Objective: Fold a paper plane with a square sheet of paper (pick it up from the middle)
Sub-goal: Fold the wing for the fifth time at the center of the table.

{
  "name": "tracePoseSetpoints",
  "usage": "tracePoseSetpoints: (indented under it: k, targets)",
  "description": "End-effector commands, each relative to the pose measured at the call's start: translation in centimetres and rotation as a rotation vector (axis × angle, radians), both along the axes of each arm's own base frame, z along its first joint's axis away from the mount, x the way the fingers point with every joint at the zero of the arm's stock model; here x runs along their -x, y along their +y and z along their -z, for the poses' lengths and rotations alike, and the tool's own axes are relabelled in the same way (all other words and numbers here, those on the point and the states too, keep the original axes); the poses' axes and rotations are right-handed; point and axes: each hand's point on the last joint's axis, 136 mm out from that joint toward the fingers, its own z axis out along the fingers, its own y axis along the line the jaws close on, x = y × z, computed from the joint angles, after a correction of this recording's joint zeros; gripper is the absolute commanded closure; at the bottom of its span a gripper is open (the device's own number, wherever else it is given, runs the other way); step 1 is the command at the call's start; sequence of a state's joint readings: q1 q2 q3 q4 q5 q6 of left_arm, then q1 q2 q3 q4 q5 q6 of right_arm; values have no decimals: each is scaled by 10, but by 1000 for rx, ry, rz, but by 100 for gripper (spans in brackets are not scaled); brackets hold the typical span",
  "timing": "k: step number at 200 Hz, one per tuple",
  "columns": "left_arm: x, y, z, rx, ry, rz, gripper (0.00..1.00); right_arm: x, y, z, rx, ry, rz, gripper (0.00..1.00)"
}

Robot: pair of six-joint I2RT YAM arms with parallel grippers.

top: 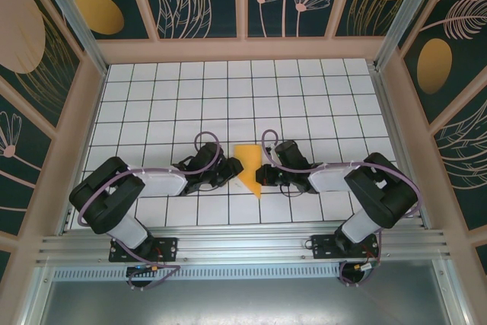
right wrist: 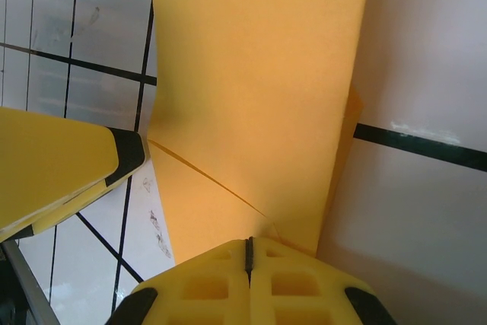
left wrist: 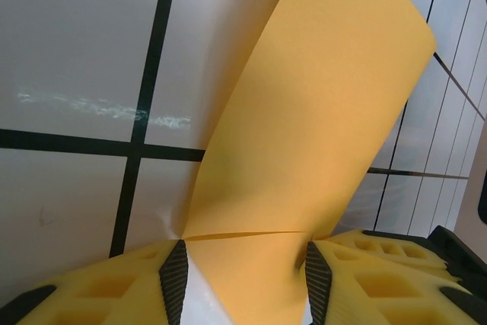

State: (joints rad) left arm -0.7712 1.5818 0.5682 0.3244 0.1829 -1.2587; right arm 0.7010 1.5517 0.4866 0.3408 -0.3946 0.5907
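The square sheet of thin orange-yellow paper [top: 248,167], partly folded with one flap curling upward, lies on the white grid-tiled counter [top: 152,97], near its front middle. The left tool [left wrist: 243,264] stands partly open, with its black-padded fingers on either side of the flap's base and not pinching it. The right tool [right wrist: 248,253] is fully closed, its tips against the paper's creased lower part; whether they pinch it I cannot tell.
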Motion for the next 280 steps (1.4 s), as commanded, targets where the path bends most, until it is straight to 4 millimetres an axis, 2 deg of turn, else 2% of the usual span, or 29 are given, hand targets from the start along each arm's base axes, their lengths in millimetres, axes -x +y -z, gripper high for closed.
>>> tracePoseSetpoints:
  k: [1, 36, 89, 105, 124, 138, 159, 231, 280]
  targets:
    - [-1, -1, -2, 21, 1, -16, 53, 0, -3, -4, -16, 1, 16, 95]
    - [2, 1, 6, -1, 27, -17, 50, 1, -4, -4, -16, 3, 19, 95]
    - [1, -4, 5, -11, 34, -4, 48, -1, -2, -10, -52, -2, 19, 96]
    - [0, -5, 5, -15, 35, -1, 48, -1, 1, -18, -80, -1, 11, 94]
    - [0, -2, 4, -22, 28, -8, 48, -5, 6, -44, -117, -40, 8, 91]
    - [0, 0, 4, -35, 23, -11, 48, -10, 2, -60, -118, -82, 30, 89]
    - [-1, 0, 3, -37, 20, -10, 48, -14, -4, -69, -97, -113, 48, 88]
    - [0, -1, 4, -34, 20, -2, 48, -18, -2, -41, -65, -49, 58, 90]
    - [0, -1, 1, -31, 16, 1, 46, -19, -13, -12, -15, 5, 88, 92]
